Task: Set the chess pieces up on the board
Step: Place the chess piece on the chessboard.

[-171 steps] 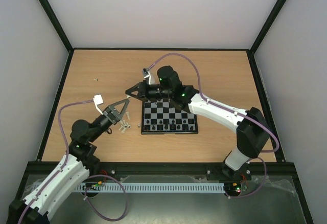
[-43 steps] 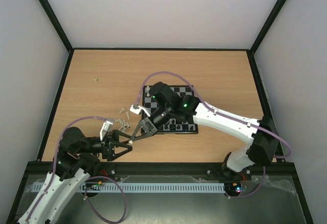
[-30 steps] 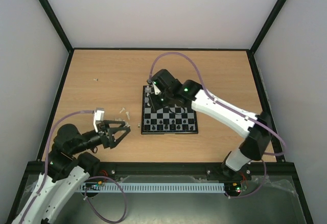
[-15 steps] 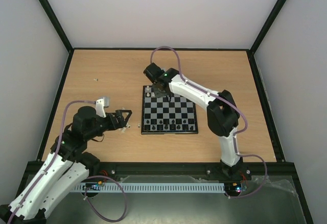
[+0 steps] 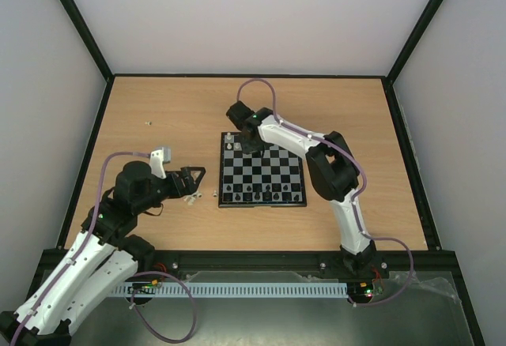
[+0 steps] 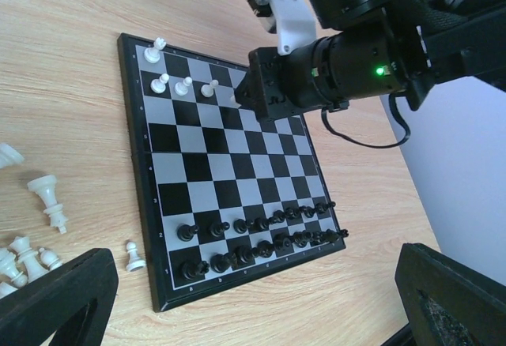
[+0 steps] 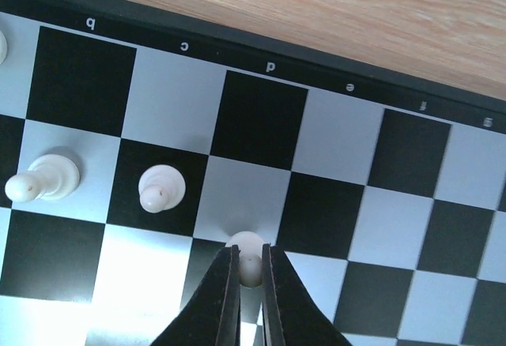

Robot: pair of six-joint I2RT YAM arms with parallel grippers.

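The board (image 5: 273, 174) lies mid-table, with black chess pieces (image 6: 261, 235) filling its two near rows. At the far left corner stand a taller white piece (image 6: 154, 48) and three white pawns (image 6: 183, 86). My right gripper (image 7: 250, 265) is shut on a white pawn (image 7: 251, 253) over a light square next to those pawns; the left wrist view shows this right gripper (image 6: 237, 97) pointing down at the board. My left gripper (image 5: 190, 182) hovers open and empty left of the board, above loose white pieces (image 5: 192, 198).
Loose white chessmen (image 6: 49, 196) lie on the wooden table left of the board, one pawn (image 6: 134, 255) close to its near left corner. A tiny stray piece (image 5: 148, 123) sits far left. Black frame rails edge the table.
My right gripper has swung from the loose pile by the board's near left corner to the far left rows, carrying the pawn. My left arm lifted and turned towards the board.
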